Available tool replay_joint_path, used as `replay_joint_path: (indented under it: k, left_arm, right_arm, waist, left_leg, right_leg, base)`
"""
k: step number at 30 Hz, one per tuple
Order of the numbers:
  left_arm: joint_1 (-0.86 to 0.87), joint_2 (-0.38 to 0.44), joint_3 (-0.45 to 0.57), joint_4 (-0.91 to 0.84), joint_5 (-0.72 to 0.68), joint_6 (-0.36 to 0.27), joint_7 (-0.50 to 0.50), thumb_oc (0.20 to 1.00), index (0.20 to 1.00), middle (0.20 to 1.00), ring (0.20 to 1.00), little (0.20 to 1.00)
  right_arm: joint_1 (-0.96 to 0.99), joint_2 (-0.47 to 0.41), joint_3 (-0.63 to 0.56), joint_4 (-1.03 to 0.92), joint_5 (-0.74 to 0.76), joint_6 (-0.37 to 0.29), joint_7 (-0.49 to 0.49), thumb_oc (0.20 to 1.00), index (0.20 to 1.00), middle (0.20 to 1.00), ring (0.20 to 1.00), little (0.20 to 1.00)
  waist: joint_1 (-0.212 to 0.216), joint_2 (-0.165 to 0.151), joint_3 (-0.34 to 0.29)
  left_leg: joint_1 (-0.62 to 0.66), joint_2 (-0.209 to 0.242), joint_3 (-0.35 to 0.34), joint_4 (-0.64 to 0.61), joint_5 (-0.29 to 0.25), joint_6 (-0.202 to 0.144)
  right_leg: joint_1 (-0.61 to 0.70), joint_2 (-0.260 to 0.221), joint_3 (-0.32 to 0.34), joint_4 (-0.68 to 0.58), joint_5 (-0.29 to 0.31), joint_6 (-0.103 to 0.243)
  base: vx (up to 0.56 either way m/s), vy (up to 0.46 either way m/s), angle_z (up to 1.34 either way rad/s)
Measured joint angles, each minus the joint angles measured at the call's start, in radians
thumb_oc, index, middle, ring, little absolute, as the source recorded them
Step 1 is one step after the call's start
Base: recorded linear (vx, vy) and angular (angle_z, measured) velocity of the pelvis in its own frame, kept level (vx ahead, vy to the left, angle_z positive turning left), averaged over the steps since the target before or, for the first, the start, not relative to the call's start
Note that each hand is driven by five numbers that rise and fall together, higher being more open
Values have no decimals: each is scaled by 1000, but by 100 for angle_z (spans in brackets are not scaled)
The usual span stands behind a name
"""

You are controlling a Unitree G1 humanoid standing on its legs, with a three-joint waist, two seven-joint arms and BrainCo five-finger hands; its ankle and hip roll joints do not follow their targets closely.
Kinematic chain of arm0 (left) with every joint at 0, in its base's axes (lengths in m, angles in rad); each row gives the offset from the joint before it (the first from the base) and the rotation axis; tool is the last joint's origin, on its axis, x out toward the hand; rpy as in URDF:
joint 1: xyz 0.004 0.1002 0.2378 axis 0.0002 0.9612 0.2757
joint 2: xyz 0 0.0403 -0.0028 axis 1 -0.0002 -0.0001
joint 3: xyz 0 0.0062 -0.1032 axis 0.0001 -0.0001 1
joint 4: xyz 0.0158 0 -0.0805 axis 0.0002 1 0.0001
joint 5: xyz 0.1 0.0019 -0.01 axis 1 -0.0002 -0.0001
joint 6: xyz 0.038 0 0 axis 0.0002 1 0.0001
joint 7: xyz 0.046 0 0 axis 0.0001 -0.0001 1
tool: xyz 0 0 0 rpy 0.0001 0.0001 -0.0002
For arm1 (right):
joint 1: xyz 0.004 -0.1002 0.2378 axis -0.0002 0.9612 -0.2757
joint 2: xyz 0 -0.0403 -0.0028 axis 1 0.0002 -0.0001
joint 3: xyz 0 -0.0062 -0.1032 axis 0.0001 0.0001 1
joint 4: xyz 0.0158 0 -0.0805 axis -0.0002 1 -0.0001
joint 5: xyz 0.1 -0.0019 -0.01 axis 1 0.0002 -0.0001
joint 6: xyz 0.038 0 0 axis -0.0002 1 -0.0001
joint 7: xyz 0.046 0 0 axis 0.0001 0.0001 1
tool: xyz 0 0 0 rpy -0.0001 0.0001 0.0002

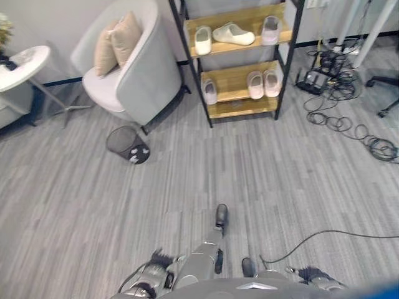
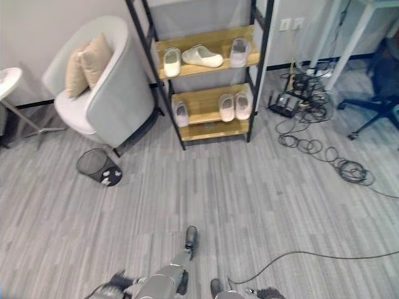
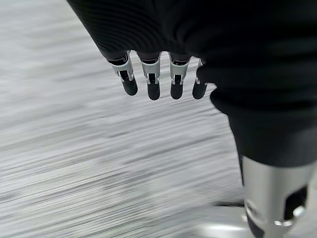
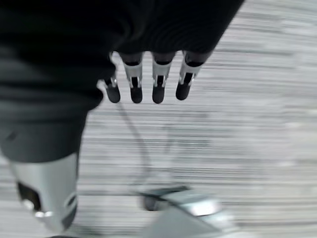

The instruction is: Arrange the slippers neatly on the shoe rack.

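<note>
The shoe rack (image 1: 242, 107) stands ahead against the wall, a black frame with wooden shelves. On the upper shelf in view I see a white slipper (image 1: 202, 40), a cream slipper (image 1: 234, 34) lying crosswise, and a pale pink slipper (image 1: 270, 29). The lower shelf holds one pale slipper (image 1: 210, 91) at the left and a pair (image 1: 263, 83) side by side at the right. My left hand (image 3: 153, 82) hangs over the grey floor with straight fingers and holds nothing. My right hand (image 4: 158, 82) hangs the same way, open and empty. Both are far from the rack.
A grey armchair (image 1: 134, 75) with beige cushions stands left of the rack, a mesh wastebasket (image 1: 126, 143) lies in front of it. A white side table (image 1: 22, 65) is far left. Loose cables (image 1: 349, 118) and an office chair (image 2: 380, 75) are at the right.
</note>
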Motion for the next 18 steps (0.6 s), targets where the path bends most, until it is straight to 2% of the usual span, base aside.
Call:
replay_joint_path:
  k: [1, 2, 3, 4, 5, 6, 7, 8, 9, 10, 11, 12, 13, 14, 15, 16, 17, 18]
  left_arm:
    - [45, 18, 20, 34, -2, 6, 7, 1000, 1000, 1000, 1000, 1000]
    - [85, 29, 49, 41, -3, 9, 8, 1000, 1000, 1000, 1000, 1000]
    - [98, 36, 50, 25, -6, 21, 7, 1000, 1000, 1000, 1000, 1000]
    - [93, 39, 39, -6, -10, 22, 6, 1000, 1000, 1000, 1000, 1000]
    - [71, 50, 23, -57, -9, 26, 9, 1000, 1000, 1000, 1000, 1000]
    - [39, 61, 23, -121, -12, 23, 7, 1000, 1000, 1000, 1000, 1000]
    - [-1, 53, 23, -184, -12, 15, 7, 1000, 1000, 1000, 1000, 1000]
    - [-36, 43, 23, -205, -15, 14, 7, 1000, 1000, 1000, 1000, 1000]
    - [-74, 33, 21, -218, -21, -6, 8, 1000, 1000, 1000, 1000, 1000]
    - [-133, 13, 23, -229, -27, -3, 13, 1000, 1000, 1000, 1000, 1000]
    - [-158, 15, 25, -230, -41, -4, 22, 1000, 1000, 1000, 1000, 1000]
    - [-170, 17, 31, -230, -45, -6, 26, 1000, 1000, 1000, 1000, 1000]
    - [-174, 21, 34, -226, -47, -7, 26, 1000, 1000, 1000, 1000, 1000]
    - [-169, 26, 33, -200, -48, -17, 27, 1000, 1000, 1000, 1000, 1000]
    - [-141, 21, 33, -182, -48, -22, 27, 1000, 1000, 1000, 1000, 1000]
    - [-117, 11, 33, -166, -48, -23, 27, 1000, 1000, 1000, 1000, 1000]
    - [-55, -10, 33, -129, -48, -29, 29, 1000, 1000, 1000, 1000, 1000]
    - [23, -12, 39, -80, -49, -26, 41, 1000, 1000, 1000, 1000, 1000]
  right_arm:
    - [38, 39, -45, -19, 17, -11, 4, 1000, 1000, 1000, 1000, 1000]
    - [73, 76, -86, -21, 38, -14, 8, 1000, 1000, 1000, 1000, 1000]
    - [76, 100, -90, -27, 50, -20, 9, 1000, 1000, 1000, 1000, 1000]
    - [76, 108, -68, -21, 50, -22, 12, 1000, 1000, 1000, 1000, 1000]
    - [68, 106, -45, -28, 48, -22, 16, 1000, 1000, 1000, 1000, 1000]
    - [68, 111, -32, -59, 47, -25, 21, 1000, 1000, 1000, 1000, 1000]
    - [65, 106, -34, -105, 48, -34, 24, 1000, 1000, 1000, 1000, 1000]
    - [59, 99, -36, -133, 48, -34, 27, 1000, 1000, 1000, 1000, 1000]
    - [56, 93, -38, -138, 48, -40, 28, 1000, 1000, 1000, 1000, 1000]
    - [71, 91, -38, -162, 47, -46, 33, 1000, 1000, 1000, 1000, 1000]
    - [69, 84, -37, -207, 47, -59, 39, 1000, 1000, 1000, 1000, 1000]
    - [70, 76, -33, -226, 47, -68, 41, 1000, 1000, 1000, 1000, 1000]
    - [71, 71, -37, -223, 47, -69, 40, 1000, 1000, 1000, 1000, 1000]
    - [76, 67, -63, -193, 64, -68, 40, 1000, 1000, 1000, 1000, 1000]
    - [74, 59, -77, -173, 65, -68, 37, 1000, 1000, 1000, 1000, 1000]
    - [77, 53, -77, -158, 64, -68, 33, 1000, 1000, 1000, 1000, 1000]
    - [90, 21, -86, -121, 59, -66, 26, 1000, 1000, 1000, 1000, 1000]
    - [139, 2, -88, -79, 57, -62, 23, 1000, 1000, 1000, 1000, 1000]
  waist:
    - [-2, -59, -53]
    - [2, -103, -86]
    - [1, -137, -105]
    - [3, -150, -117]
    - [18, -149, -125]
    - [22, -136, -136]
    - [21, -104, -154]
    - [24, -78, -153]
    - [15, -37, -159]
    - [5, 12, -148]
    - [-1, 40, -134]
    - [-28, 41, -130]
    - [-40, 40, -127]
    - [-70, -1, -119]
    - [-87, -24, -120]
    - [-97, -27, -122]
    - [-104, -24, -123]
    - [-97, -27, -127]
  left_leg:
    - [27, -37, 15, 59, -8, 10]
    - [96, -56, 14, 24, 8, 7]
    - [149, -65, 12, -11, 15, 27]
    - [180, -64, 6, -19, 3, 44]
    - [217, -63, 3, -15, -41, 62]
    - [245, -69, 0, -15, -73, 65]
    - [259, -87, 3, -12, -96, 93]
    - [270, -97, 6, -9, -104, 98]
    - [281, -96, 0, -11, -109, 86]
    - [317, -84, -83, -24, -116, 76]
    - [356, -69, -129, -50, -120, 70]
    - [383, -63, -139, -48, -136, 42]
    - [403, -59, -156, -49, -163, 2]
    - [452, -78, -155, -50, -174, -15]
    - [491, -93, -147, -48, -175, -16]
    - [519, -102, -143, -39, -175, -16]
    - [550, -132, -139, 12, -180, -25]
    - [566, -191, -106, 151, -235, -63]
  right_leg:
    - [50, -30, 7, -37, -32, -11]
    - [86, -40, 3, -8, -60, 15]
    - [78, -43, -17, 70, -68, 60]
    - [66, -32, -25, 144, -54, 99]
    - [26, -10, -31, 274, -45, 145]
    - [-49, -2, -83, 485, -55, 170]
    - [-160, -37, -134, 684, -49, 182]
    - [-230, -73, -162, 813, -41, 194]
    - [-291, -95, -180, 862, -43, 192]
    - [-379, -137, -252, 881, -100, 104]
    - [-474, -141, -306, 837, -124, 65]
    - [-517, -103, -299, 672, -124, 64]
    - [-539, -87, -300, 557, -117, 67]
    - [-574, -61, -303, 364, -48, 71]
    - [-595, -37, -314, 291, 13, 34]
    - [-595, -22, -333, 256, 58, -9]
    - [-588, 8, -381, 216, 123, -81]
    - [-520, 16, -346, 132, 282, -155]
  base:
    - [463, 179, -17]
    - [376, 159, 1]
    - [386, 180, 8]
    - [360, 181, 7]
    - [326, 173, 0]
    - [173, 98, -14]
    - [263, 154, -8]
    - [242, 142, -7]
    - [347, 182, -9]
    - [358, 109, -28]
    - [356, 56, -30]
    - [362, -6, -13]
    - [273, -65, 35]
    - [270, -88, 42]
    - [353, -166, 46]
    - [360, -196, 29]
    - [574, -369, 51]
    - [388, -267, 60]
